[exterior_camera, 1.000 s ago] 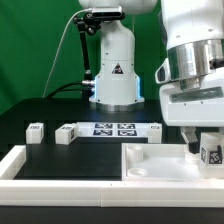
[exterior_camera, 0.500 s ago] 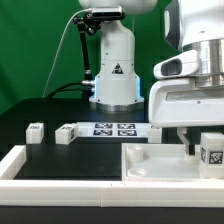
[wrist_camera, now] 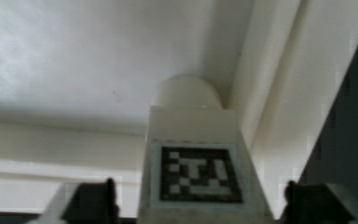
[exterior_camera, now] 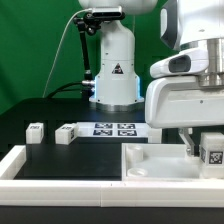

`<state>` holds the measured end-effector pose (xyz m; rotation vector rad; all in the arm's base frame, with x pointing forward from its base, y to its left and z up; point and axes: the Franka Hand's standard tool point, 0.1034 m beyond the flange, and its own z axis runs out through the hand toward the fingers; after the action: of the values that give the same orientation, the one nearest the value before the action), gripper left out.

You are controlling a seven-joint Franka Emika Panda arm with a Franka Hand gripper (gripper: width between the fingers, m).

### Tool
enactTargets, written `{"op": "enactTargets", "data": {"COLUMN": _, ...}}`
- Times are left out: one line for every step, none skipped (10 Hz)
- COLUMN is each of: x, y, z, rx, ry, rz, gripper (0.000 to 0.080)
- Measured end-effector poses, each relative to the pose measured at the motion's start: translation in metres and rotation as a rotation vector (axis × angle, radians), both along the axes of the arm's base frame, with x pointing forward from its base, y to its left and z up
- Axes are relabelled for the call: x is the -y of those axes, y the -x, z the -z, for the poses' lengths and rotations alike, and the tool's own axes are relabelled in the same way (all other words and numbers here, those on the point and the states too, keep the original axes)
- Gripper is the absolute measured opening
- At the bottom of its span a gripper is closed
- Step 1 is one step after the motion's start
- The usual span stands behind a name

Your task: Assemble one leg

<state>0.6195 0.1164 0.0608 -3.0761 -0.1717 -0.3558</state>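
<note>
My gripper (exterior_camera: 205,150) is at the exterior view's right, closing around a leg (exterior_camera: 211,153), a small white block with a black-and-white tag facing the camera. The leg is in the right part of the large white tray-like part (exterior_camera: 150,150). In the wrist view the leg (wrist_camera: 197,140) stands between my two dark fingertips (wrist_camera: 96,200), its rounded end pointing at the tray's white floor beside the raised rim (wrist_camera: 274,70). Two more legs (exterior_camera: 35,131) (exterior_camera: 66,133) lie on the black table at the left.
The marker board (exterior_camera: 112,128) lies flat at the table's middle back. Another small white piece (exterior_camera: 153,130) lies next to it. The robot base (exterior_camera: 112,70) stands behind. A white raised border (exterior_camera: 15,165) runs along the front left.
The gripper has turned nearly on the spot. The leg has stayed nearly in place in the tray.
</note>
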Motion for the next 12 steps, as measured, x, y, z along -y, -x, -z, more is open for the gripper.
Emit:
{"op": "enactTargets", "data": {"x": 0.0, "y": 0.0, "z": 0.0, "rx": -0.002, "ry": -0.008, "rz": 0.029, "gripper": 0.0288}}
{"op": "enactTargets", "data": {"x": 0.0, "y": 0.0, "z": 0.0, "rx": -0.004, "ry": -0.016, "rz": 0.066, "gripper": 0.0288}}
{"op": "enactTargets", "data": {"x": 0.0, "y": 0.0, "z": 0.0, "rx": -0.003, "ry": -0.015, "rz": 0.063, "gripper": 0.0288}}
{"op": "enactTargets", "data": {"x": 0.001, "y": 0.0, "z": 0.0, "rx": -0.007, "ry": -0.039, "rz": 0.145, "gripper": 0.0288}}
{"op": "enactTargets", "data": {"x": 0.002, "y": -0.001, "z": 0.0, "rx": -0.012, "ry": -0.092, "rz": 0.323, "gripper": 0.0288}}
{"op": "enactTargets", "data": {"x": 0.002, "y": -0.001, "z": -0.001, "rx": -0.009, "ry": -0.132, "rz": 0.47, "gripper": 0.0288}}
{"op": "enactTargets", "data": {"x": 0.004, "y": 0.0, "z": -0.002, "rx": 0.001, "ry": -0.153, "rz": 0.58, "gripper": 0.0289}}
{"op": "enactTargets", "data": {"x": 0.011, "y": 0.001, "z": -0.002, "rx": 0.006, "ry": -0.168, "rz": 0.702, "gripper": 0.0292}}
{"op": "enactTargets", "data": {"x": 0.019, "y": 0.003, "z": -0.002, "rx": 0.012, "ry": -0.17, "rz": 0.799, "gripper": 0.0302}}
{"op": "enactTargets", "data": {"x": 0.026, "y": 0.004, "z": -0.002, "rx": 0.015, "ry": -0.179, "rz": 0.888, "gripper": 0.0302}}
{"op": "enactTargets", "data": {"x": 0.036, "y": 0.007, "z": -0.001, "rx": 0.015, "ry": -0.192, "rz": 1.013, "gripper": 0.0309}}
{"op": "enactTargets", "data": {"x": 0.044, "y": 0.011, "z": 0.0, "rx": 0.015, "ry": -0.187, "rz": 1.095, "gripper": 0.0319}}
